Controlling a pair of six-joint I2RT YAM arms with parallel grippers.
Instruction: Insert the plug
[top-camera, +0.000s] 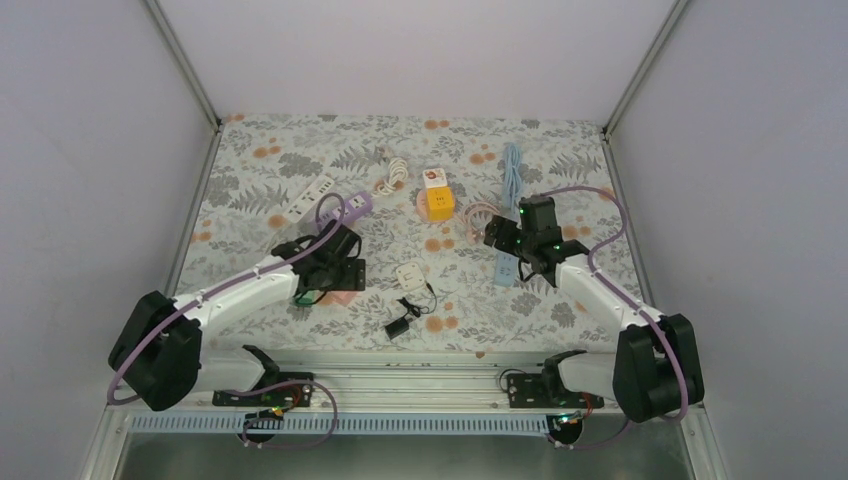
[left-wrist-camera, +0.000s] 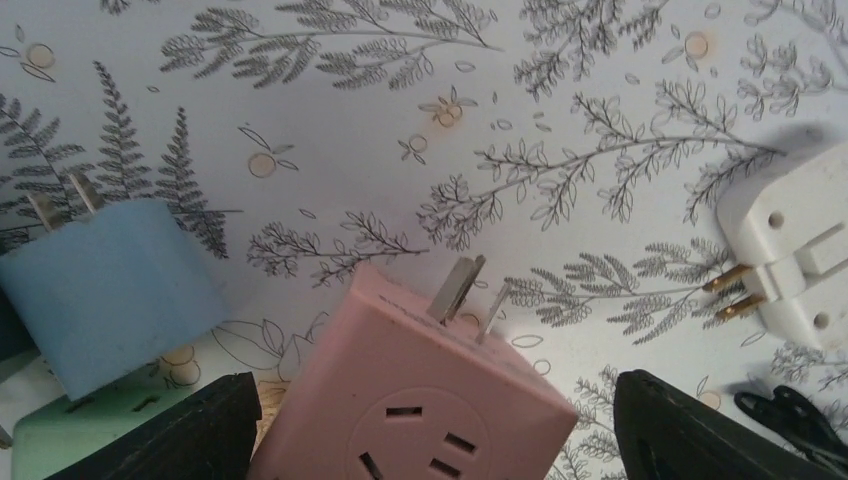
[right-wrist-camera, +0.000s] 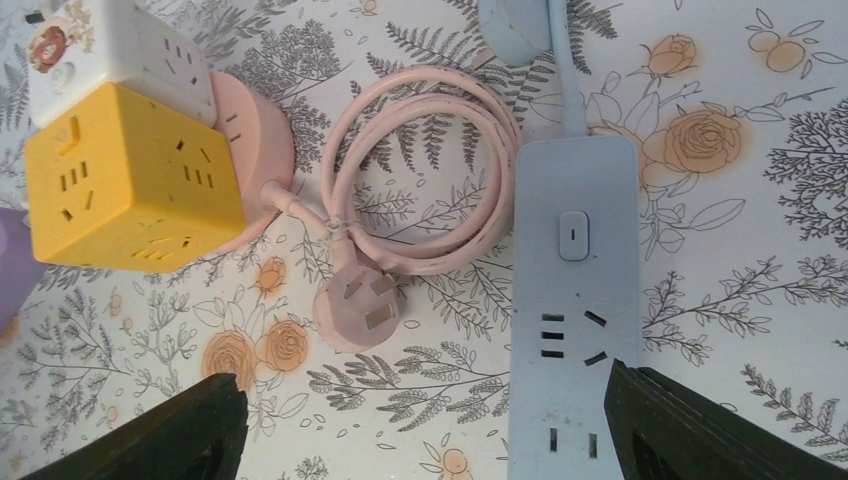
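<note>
Left pincer (left-wrist-camera: 435, 385): fingers apart, empty, poised over a pink adapter (left-wrist-camera: 400, 400) on the tabletop (left-wrist-camera: 330, 120), with a blue adapter (left-wrist-camera: 110, 285) just beside it. Risk: closing here could shove the blue neighbour, the two lying so close.

Right pincer (right-wrist-camera: 420, 380): fingers apart, empty, above the pink plug (right-wrist-camera: 360, 300), judged the task's item. It lies on the tabletop just left of the pale blue power strip (right-wrist-camera: 575, 300), at the end of its coiled pink cord (right-wrist-camera: 430, 170). Pins face up toward the camera. The long axis, body to cord neck, runs lower right to upper left in the right wrist view. Risk: the pins must be turned toward the strip's sockets. The coil may drag, and the loose strip may slide under pressure.
</note>
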